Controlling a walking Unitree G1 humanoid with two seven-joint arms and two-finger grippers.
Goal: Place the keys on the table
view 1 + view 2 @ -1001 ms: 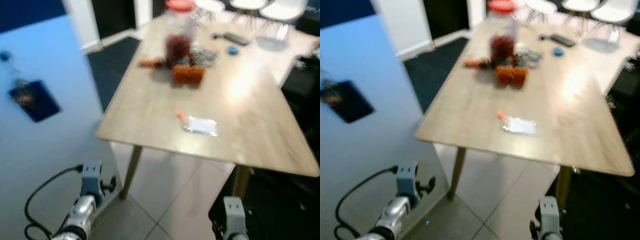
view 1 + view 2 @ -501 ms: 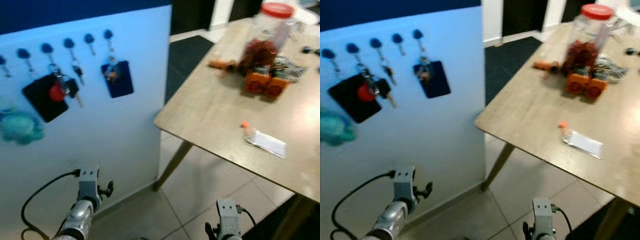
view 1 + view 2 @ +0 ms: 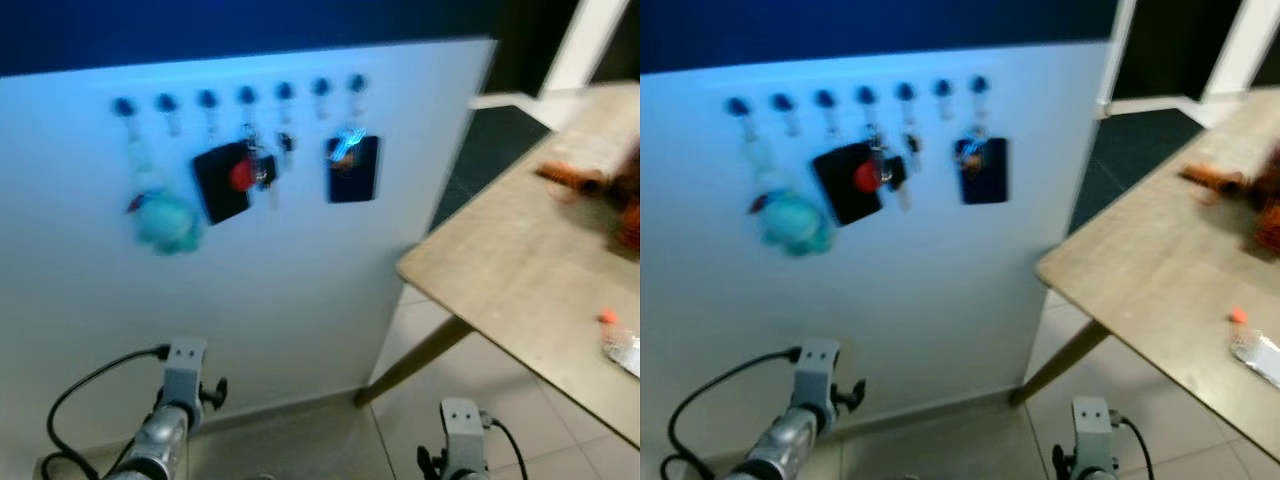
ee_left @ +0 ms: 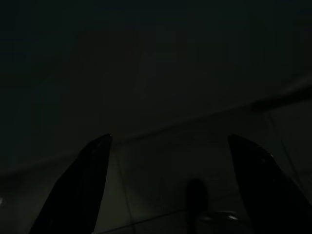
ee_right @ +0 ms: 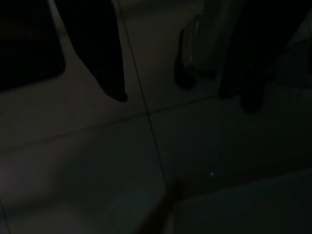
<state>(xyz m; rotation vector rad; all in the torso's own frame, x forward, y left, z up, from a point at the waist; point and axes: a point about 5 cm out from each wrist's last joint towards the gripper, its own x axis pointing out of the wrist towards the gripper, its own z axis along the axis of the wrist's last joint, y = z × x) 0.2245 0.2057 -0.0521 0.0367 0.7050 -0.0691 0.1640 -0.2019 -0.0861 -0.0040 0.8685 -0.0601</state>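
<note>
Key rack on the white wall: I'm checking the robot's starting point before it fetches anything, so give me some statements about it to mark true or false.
1. The keys hang from a hook on the white wall panel. True.
2. The left gripper grips the keys. False: its fingers are open and empty.
3. The wooden table stands to the robot's right of the rack. True.
4. A teal plush lies on the table. False: it hangs on the rack.

View swung left toward keys (image 3: 262, 172)
</note>
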